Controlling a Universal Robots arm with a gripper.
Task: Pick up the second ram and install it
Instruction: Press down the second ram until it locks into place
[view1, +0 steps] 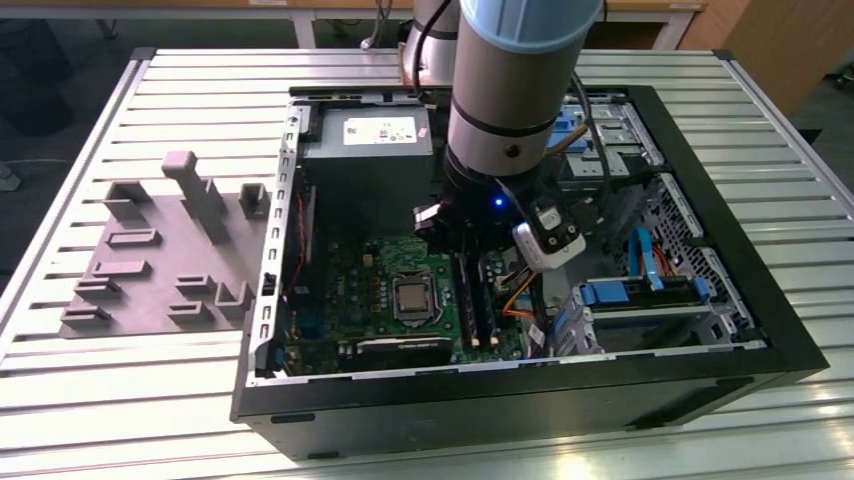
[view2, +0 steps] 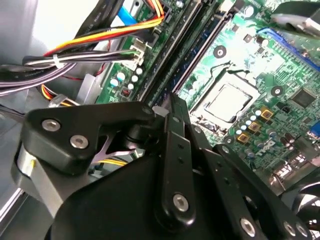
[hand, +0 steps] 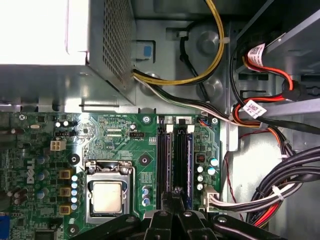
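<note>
**Arm working down over the memory slots**

On the exterior view's left, a grey plastic holder tray with upright blocks (view1: 160, 260) is lying on the pale slatted metal table (view1: 80, 400). Moving right, the open black computer case (view1: 534, 400) is showing its green motherboard with a square silver processor socket (view1: 414, 297). Beside the socket, the long black slot rails (hand: 176, 155) are running parallel, and a thin dark blue-green memory stick (hand: 190, 162), which I take for the second ram, is sitting upright in the rail nearest the cables. The black-fingered gripper (hand: 175, 197) is hovering right over that end of the rails, fingers drawn close together on nothing I can see.

Seating well would mean pressing squarely along the stick's edge, evenly at both ends.

The near end of the stick and its latch are hidden behind the fingers, so I cannot tell whether it is fully clicked home. Farther right, bundled cables (hand: 280, 185) are crowding the case wall.
</note>
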